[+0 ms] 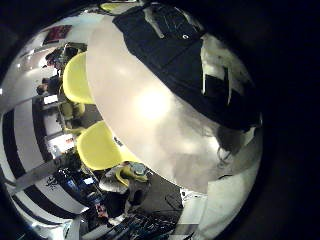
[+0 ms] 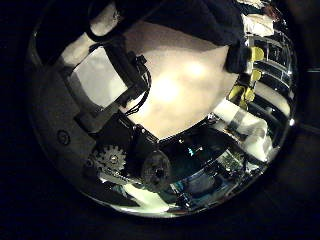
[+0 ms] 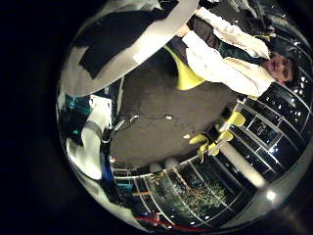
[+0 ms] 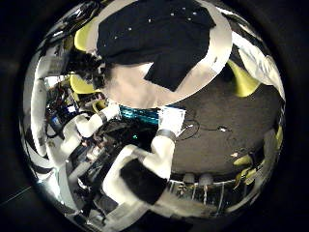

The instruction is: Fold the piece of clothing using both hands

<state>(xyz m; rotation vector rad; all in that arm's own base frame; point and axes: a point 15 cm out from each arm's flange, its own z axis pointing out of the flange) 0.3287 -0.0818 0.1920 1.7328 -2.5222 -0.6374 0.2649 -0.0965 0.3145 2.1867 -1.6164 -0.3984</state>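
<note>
Garment (image 4: 159, 39), dark with small buttons, spread flat on pale table (image 4: 135, 89); left hand's grip indiscernible, right hand holding nothing.

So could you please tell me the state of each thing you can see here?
piece of clothing: lying flat on the table, not held by the right hand, left hand's grip on it indiscernible, not yet folded up small
table: bearing the clothing, partly bare beside it
left hand: clear of the table, fingers relaxed, grip indiscernible
right hand: off past the table's edge, fingers relaxed, holding nothing
</note>
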